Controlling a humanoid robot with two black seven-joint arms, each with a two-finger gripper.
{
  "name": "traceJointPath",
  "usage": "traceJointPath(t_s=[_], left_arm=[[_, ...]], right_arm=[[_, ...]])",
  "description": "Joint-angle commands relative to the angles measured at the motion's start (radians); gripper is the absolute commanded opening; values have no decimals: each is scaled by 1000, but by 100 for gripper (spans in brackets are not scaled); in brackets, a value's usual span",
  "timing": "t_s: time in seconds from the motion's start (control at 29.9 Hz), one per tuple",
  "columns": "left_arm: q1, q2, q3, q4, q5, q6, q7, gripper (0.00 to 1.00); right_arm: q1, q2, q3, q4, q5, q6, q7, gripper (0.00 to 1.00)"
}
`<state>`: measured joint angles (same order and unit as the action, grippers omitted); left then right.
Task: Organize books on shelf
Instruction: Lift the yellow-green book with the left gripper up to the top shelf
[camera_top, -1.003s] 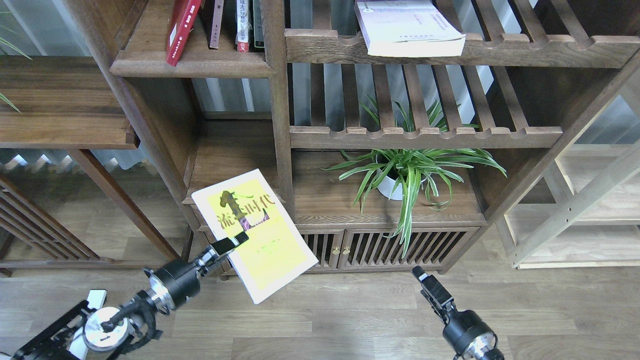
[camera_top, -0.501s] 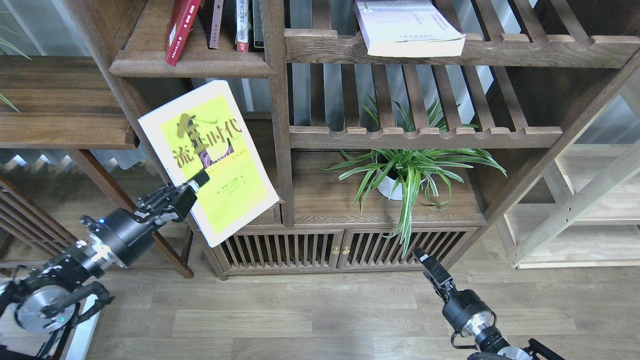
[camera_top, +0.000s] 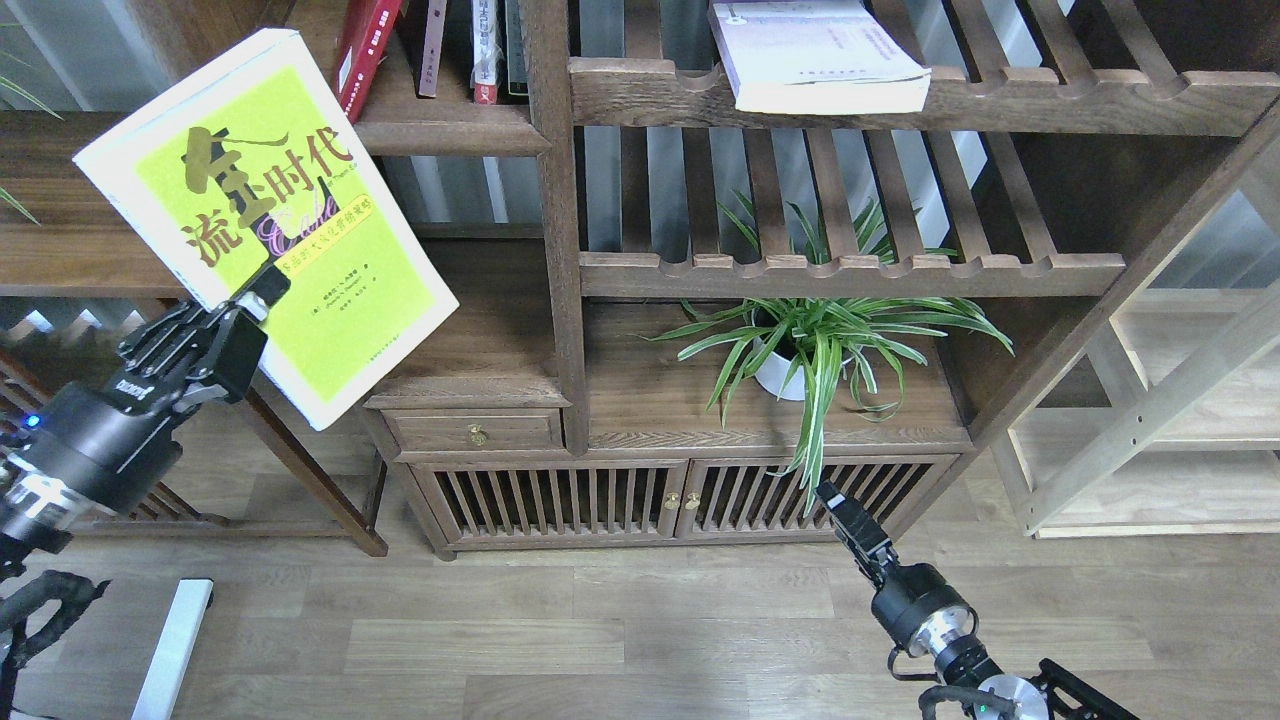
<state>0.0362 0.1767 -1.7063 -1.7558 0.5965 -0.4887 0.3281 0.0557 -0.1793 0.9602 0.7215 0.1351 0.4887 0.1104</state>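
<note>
Clamped between the left fingers (camera_top: 262, 292) at its lower edge: the yellow-green book (camera_top: 270, 225), tilted, cover facing out, rising up and right from the grip. Low at the right, right fingers (camera_top: 838, 507) dark and narrow, holding nothing; cannot tell whether apart or together. Beyond and above the left fingers, the shelf (camera_top: 440, 130) with the leaning red book (camera_top: 362, 55) beside slim volumes (camera_top: 485, 45). Far right of them, the lavender book (camera_top: 815, 60) flat on a slatted shelf (camera_top: 900, 105)
</note>
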Motion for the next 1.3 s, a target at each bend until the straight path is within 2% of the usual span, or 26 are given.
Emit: traceJointPath(t_s=[0.0,0.3,0.84,1.07,1.27], left_arm=[[11,-3,-41,-17,-3,0,0,0],[-16,-20,-88,-4,-14,0,0,0],[-292,-71,-79,159,-12,0,-12,0],[-377,-71,-78,239,-4,0,-15,0],[-430,-69,-76,289,12,0,-43,0]], right_arm=[[1,1,-1,-2,0,0,0,99],[3,7,-11,-2,0,0,-2,99],[-7,14,-8,9,-2,0,0,99],[-14,14,-5,9,-2,0,2,99],[-16,14,-5,12,1,0,2,99]])
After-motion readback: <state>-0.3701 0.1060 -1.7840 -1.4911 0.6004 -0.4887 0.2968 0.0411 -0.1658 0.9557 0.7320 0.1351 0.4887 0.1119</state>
